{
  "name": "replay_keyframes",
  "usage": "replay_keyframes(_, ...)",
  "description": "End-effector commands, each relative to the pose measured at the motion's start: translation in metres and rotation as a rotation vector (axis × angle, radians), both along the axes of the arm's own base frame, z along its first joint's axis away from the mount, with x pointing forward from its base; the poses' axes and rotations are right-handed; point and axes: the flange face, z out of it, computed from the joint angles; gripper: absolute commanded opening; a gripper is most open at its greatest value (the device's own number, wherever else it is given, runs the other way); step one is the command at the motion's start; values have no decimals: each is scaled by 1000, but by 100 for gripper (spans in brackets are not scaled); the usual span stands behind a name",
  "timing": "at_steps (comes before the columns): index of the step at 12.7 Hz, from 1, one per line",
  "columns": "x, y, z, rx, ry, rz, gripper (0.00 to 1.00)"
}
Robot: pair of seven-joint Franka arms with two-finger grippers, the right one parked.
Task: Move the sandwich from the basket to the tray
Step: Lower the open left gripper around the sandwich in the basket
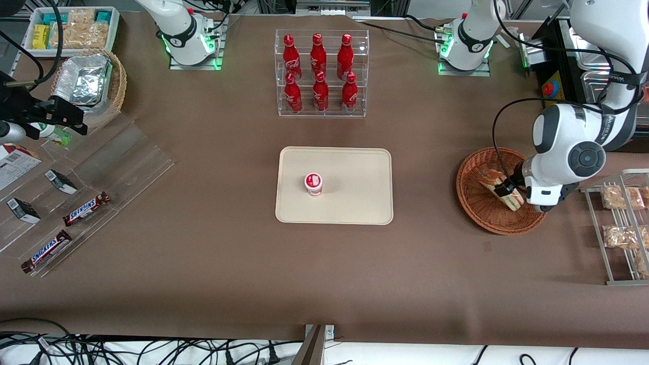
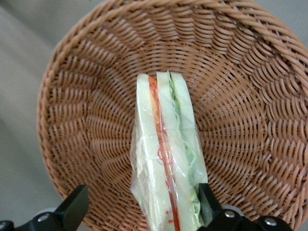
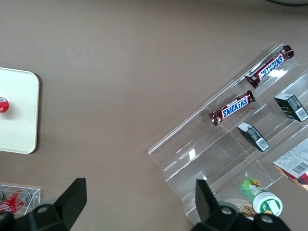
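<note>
The sandwich (image 1: pixel 488 178), a clear-wrapped wedge of pale bread with red and green filling, lies in the round reddish-brown basket (image 1: pixel 474 205) toward the working arm's end of the table. My left gripper (image 1: pixel 507 191) is over the basket, open, with its jaws above the sandwich. In the left wrist view the sandwich (image 2: pixel 166 144) lies on the woven basket floor (image 2: pixel 86 120); one finger (image 2: pixel 208 204) is above the sandwich's right edge and the other finger (image 2: pixel 76 208) stands well apart from it. The cream tray (image 1: pixel 355 203) lies at the table's middle.
A small red-and-white lidded cup (image 1: pixel 313 183) stands on the tray. A clear rack of red bottles (image 1: pixel 320 73) stands farther from the front camera than the tray. A wire rack of snack packs (image 1: pixel 621 223) is beside the basket. An acrylic rack with Snickers bars (image 1: pixel 86 209) lies toward the parked arm's end.
</note>
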Motion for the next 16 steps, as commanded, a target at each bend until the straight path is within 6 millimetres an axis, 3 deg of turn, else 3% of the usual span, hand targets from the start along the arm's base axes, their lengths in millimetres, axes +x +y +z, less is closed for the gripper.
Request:
replay_keyframes(1,-9,-3,3,27,-7,-4,100)
replay_keyframes(5,-9,6,14,13,16,-76,100)
replay_keyframes(11,12,8,53,13,-39,-49,100)
replay_keyframes(16,16,-2,33,8,-46,-54,100)
